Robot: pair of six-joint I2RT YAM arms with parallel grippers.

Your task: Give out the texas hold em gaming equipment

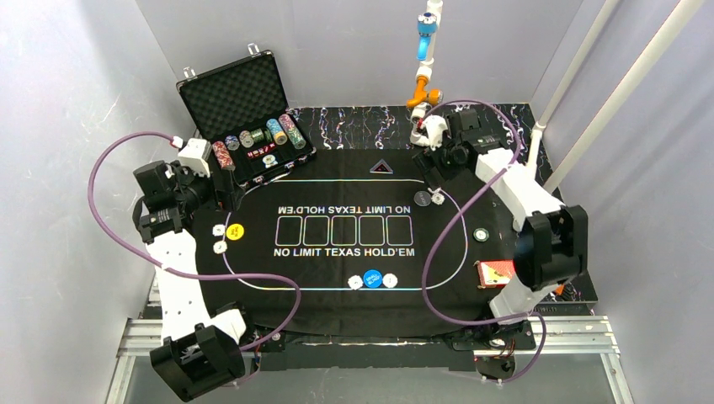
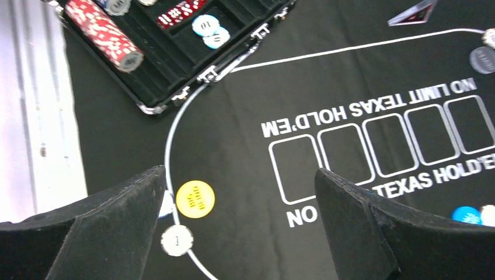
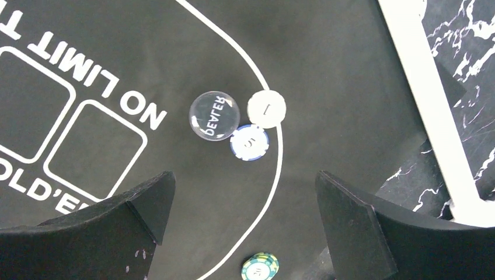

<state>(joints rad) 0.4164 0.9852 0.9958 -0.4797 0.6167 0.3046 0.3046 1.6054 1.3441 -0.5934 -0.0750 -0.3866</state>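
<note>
While both of my arms hang over the black mat [image 1: 337, 295], neither gripper holds anything. At far left, the open foam-lined case [image 1: 240, 88] sits at the mat's back corner, with a row of red-and-white chips [image 2: 102, 32] lying in its tray. My left gripper [image 2: 239, 175] hovers just in front of the case, jaws spread wide and empty. Beneath it, by the mat's white line, lie a yellow button [image 2: 195, 199], a white chip marked 1 [image 2: 176, 240] just beside it, and another pale chip [image 2: 167, 205] (mostly hidden behind one of my fingers).

Toward the middle, at the near side of the printed oval, a blue button [image 1: 373, 278] lies between two white chips [image 1: 355, 282].

Further right, my right gripper [image 3: 245, 175] hovers with its jaws equally wide apart and nothing between them. Below it, a clear dealer button [image 3: 214, 115], a second white chip [image 3: 266, 108] and a blue-edged chip [image 3: 250, 142] cluster close together at the line. A green chip [image 3: 260, 267] lies apart from them, nearer my base. The red-backed deck [image 1: 495, 271] rests at the mat's near right edge, beside my right arm.
</note>
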